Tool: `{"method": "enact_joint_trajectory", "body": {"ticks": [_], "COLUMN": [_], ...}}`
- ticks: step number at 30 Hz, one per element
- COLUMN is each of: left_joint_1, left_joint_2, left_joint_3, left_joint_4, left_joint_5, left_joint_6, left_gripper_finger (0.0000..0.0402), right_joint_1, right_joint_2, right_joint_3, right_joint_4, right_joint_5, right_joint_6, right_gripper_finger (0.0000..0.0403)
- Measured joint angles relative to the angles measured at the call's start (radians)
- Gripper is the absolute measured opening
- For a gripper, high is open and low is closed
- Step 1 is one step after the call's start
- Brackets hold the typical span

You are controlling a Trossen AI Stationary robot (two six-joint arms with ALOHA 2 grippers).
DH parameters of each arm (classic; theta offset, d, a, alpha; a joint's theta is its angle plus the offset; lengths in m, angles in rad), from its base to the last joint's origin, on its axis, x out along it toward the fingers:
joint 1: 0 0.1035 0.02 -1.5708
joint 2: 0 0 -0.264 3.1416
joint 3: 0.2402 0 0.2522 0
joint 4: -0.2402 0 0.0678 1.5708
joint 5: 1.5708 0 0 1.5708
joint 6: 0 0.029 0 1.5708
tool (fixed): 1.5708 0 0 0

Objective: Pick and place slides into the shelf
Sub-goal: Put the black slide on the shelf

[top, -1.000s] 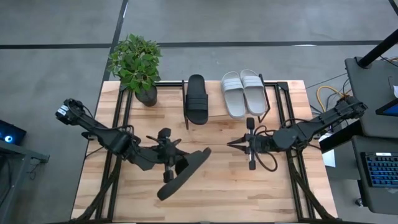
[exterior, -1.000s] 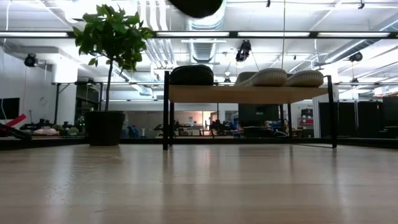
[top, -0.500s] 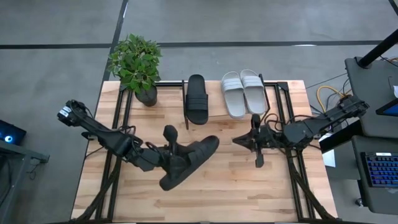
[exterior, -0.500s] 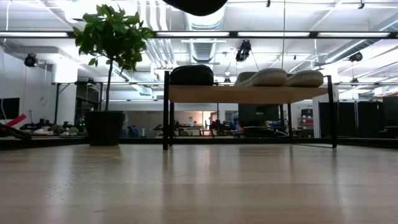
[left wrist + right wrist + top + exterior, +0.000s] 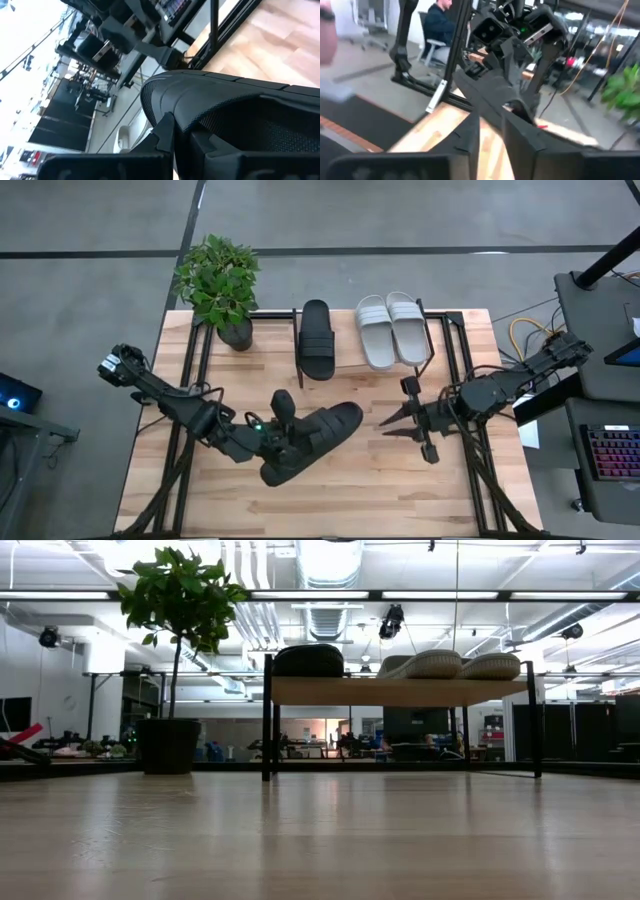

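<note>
A matte black slide sandal (image 5: 312, 442) is gripped by the left hand (image 5: 283, 436) above the wooden worktop (image 5: 360, 490), near the plank-topped shelf (image 5: 400, 691). The right hand (image 5: 405, 420) is spread, grasping nothing.

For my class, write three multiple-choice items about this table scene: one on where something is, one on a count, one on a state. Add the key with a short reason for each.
1. Where is the potted plant?
A. Beside the shelf's black-slide end
B. Beside the shelf's pale-slide end
C. On top of the shelf

2. How many slides lie on the shelf?
A. One
B. Three
C. Four

3. What is the left gripper doing?
A. Hanging empty
B. Holding a black slide off the table
C. Gripping the plant

Key:
1 A: in the high view the plant stands next to the lone black slide on the shelf.
2 B: that black slide and the pale pair lie there.
3 B: the held black slide is in its grip, and the low view shows nothing resting on the table in front of the shelf. The right gripper carries nothing.
</note>
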State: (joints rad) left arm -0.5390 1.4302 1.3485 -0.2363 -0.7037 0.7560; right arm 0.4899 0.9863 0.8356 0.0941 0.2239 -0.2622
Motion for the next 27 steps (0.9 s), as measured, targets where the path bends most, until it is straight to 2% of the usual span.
{"method": "enact_joint_trajectory", "body": {"ticks": [9, 13, 20, 27], "left_joint_1": [-0.046, -0.045, -0.044, -0.044], "left_joint_2": [-0.036, -0.037, -0.037, -0.037], "left_joint_3": [0.000, -0.001, -0.006, -0.013], "left_joint_4": [0.033, 0.061, 0.120, 0.124], "left_joint_5": [0.082, 0.114, 0.148, 0.163], "left_joint_6": [-0.013, -0.013, -0.008, -0.009], "left_gripper_finger": [0.0000, 0.0000, 0.0000, 0.0000], "right_joint_1": [0.003, 0.003, -0.017, -0.032], "right_joint_2": [0.005, 0.014, 0.054, 0.120], "right_joint_3": [0.000, 0.000, 0.000, 0.050], "right_joint_4": [-0.001, 0.023, 0.068, 0.075], "right_joint_5": [0.013, 0.013, 0.013, 0.012], "right_joint_6": [-0.330, -0.401, -0.411, -0.446], "right_gripper_finger": [0.0188, 0.0219, 0.0241, 0.0238]}}
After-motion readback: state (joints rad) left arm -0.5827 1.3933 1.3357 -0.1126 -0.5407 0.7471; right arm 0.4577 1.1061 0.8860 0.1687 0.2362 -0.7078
